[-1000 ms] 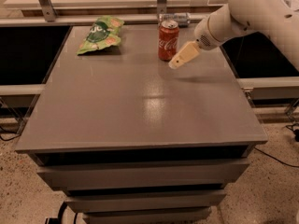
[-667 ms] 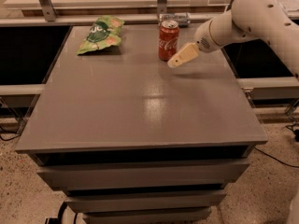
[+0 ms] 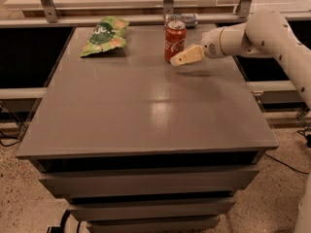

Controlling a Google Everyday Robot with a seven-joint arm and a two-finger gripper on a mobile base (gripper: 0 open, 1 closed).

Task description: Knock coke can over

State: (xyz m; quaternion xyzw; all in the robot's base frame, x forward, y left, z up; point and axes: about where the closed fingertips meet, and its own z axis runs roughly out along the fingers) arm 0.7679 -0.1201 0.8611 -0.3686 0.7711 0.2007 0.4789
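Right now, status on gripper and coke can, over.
Gripper beside the coke can, low on its image-right side; contact unclear. Can upright, not yet knocked. Nothing between them; silver can lying behind, green snack bag off to the side.

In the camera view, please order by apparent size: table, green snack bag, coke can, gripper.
1. table
2. green snack bag
3. coke can and gripper, close beside the can's image-right side: they look about alike, not ranked.
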